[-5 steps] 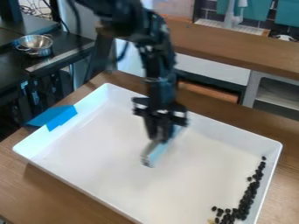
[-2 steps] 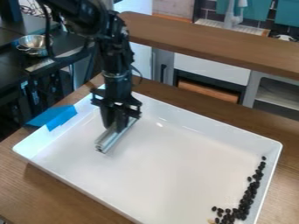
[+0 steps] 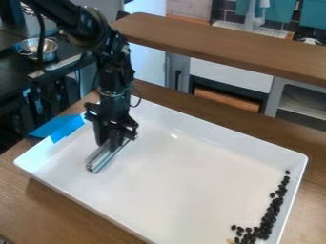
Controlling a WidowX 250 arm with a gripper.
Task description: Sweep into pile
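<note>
Blue tape [image 3: 58,127] covers part of the white tray's [image 3: 172,186] left rim and hangs out past it, and behind it, on a dark surface, stands a metal bowl [image 3: 38,46]. Next along, in the left part of the tray, is the pincer [image 3: 107,146], drawn in narrow on a silvery bar [image 3: 98,161], which it holds slantwise and low; whether the bar's lower edge touches the tray I can't tell. Over the last second the arm has carried the bar leftward from the middle of the tray, well apart from the dark beans [image 3: 268,217], which haven't shifted. To me that reads as a backing-off between strokes, so nothing has been gathered by this move, though nothing has been scattered either. The tray, set on a wooden tabletop [image 3: 38,202], has a bare stretch through its middle. At the far right the beans lie in a band along the right wall, thickest toward the near end, with a few loose at its inner side. They look mostly collected but more a strip than a heap; another pass would probably need to push along that wall, gently, lest some roll out around the bar's ends.
</note>
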